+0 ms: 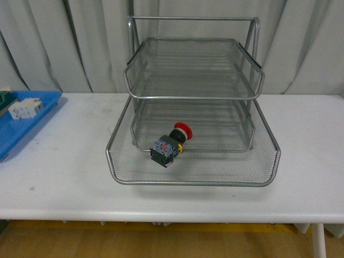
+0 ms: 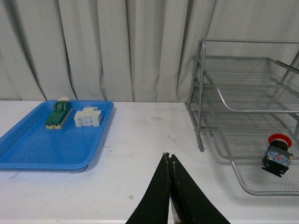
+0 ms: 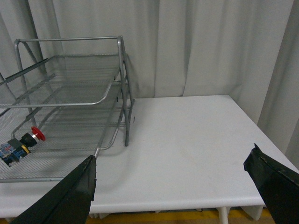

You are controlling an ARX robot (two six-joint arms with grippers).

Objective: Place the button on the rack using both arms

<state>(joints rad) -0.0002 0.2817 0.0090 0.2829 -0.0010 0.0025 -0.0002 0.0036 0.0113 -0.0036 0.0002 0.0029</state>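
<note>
The button (image 1: 171,143), with red head, yellow collar and black and blue body, lies on its side in the bottom tier of the silver wire rack (image 1: 193,174). It also shows in the left wrist view (image 2: 277,157) and in the right wrist view (image 3: 18,144). My left gripper (image 2: 169,157) is shut and empty, over bare table to the left of the rack (image 2: 201,116). My right gripper (image 3: 170,161) is wide open and empty, over bare table to the right of the rack (image 3: 124,93). Neither arm shows in the front view.
A flat blue tray (image 1: 32,121) sits at the table's left edge, holding a white terminal block (image 2: 88,117) and a green-and-cream component (image 2: 59,112). The white table (image 1: 64,177) has its front edge near the camera. Grey curtains hang behind.
</note>
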